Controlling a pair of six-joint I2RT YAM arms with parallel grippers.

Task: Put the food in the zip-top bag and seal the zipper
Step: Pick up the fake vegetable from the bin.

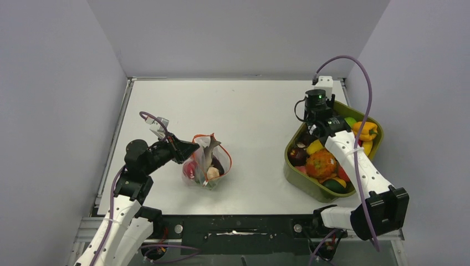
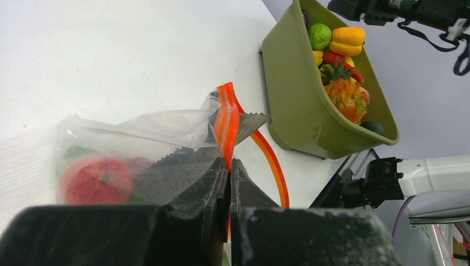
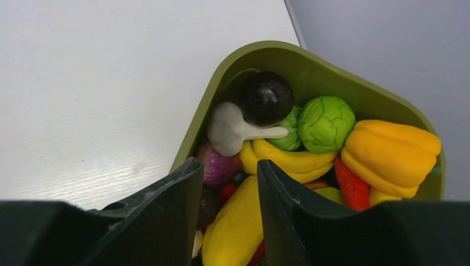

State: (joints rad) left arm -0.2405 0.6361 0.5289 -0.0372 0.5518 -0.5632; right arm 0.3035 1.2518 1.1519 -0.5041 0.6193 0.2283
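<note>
The clear zip-top bag point(image 1: 205, 166) lies left of the table's middle with its mouth up. It holds food: a red piece point(image 2: 94, 177), a beige piece point(image 1: 213, 173) and a grey piece point(image 1: 209, 147) that sticks out of the mouth. My left gripper point(image 2: 229, 162) is shut on the orange-red zipper point(image 2: 227, 122) and holds that mouth edge up. My right gripper point(image 3: 228, 166) is above the olive-green tub point(image 3: 310, 72). Its jaws stand open and empty above a long yellow food piece point(image 3: 238, 227), which lies in the tub.
The tub point(image 1: 310, 185) at the right holds several more pieces: a green ball point(image 3: 327, 122), a yellow pepper point(image 3: 393, 155), a dark round fruit point(image 3: 266, 97), a white mushroom point(image 3: 230, 130) and a banana point(image 3: 294, 160). Grey walls stand on three sides.
</note>
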